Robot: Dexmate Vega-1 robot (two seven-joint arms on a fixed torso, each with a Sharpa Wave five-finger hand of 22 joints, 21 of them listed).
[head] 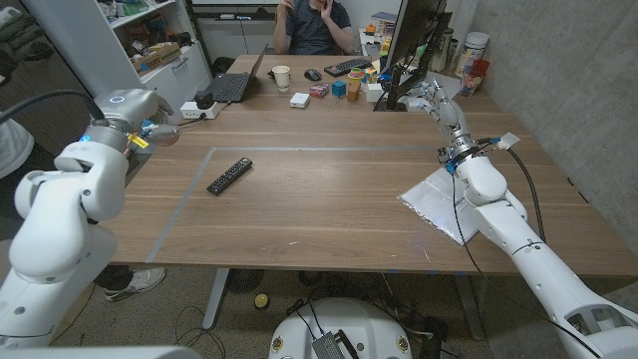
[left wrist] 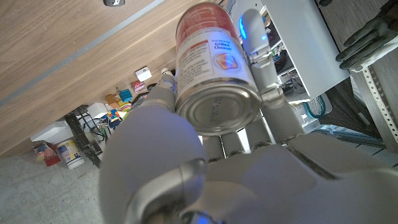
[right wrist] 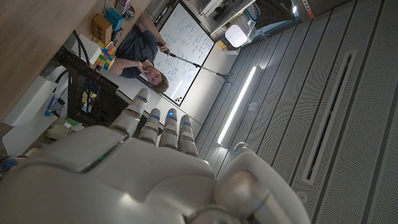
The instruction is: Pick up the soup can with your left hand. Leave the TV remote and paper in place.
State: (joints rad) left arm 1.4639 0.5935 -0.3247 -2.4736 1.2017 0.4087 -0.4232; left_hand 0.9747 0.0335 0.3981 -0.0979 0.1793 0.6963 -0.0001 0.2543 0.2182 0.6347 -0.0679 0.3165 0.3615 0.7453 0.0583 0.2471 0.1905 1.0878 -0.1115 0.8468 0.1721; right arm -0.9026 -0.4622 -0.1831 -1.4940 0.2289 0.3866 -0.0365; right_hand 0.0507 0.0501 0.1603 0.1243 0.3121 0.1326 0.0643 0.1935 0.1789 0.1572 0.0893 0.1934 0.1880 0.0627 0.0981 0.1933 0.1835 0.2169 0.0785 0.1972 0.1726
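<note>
The soup can [left wrist: 211,68], with a red and white label and a bare metal end, sits in the grip of my left hand [left wrist: 261,162], whose fingers wrap around its sides. In the head view my left hand [head: 152,128] is raised at the table's far left, and the arm hides the can there. The black TV remote [head: 229,176] lies on the wood left of centre. The silvery paper [head: 436,201] lies at the right, partly under my right forearm. My right hand [head: 445,108] is lifted over the far right of the table, fingers straight, holding nothing.
A person sits behind the table's far edge. Near them stand a laptop [head: 235,85], a paper cup [head: 281,77], a monitor [head: 414,45] and small coloured blocks [head: 339,88]. A white power strip [head: 197,110] lies at the far left. Tape lines [head: 299,150] mark the table.
</note>
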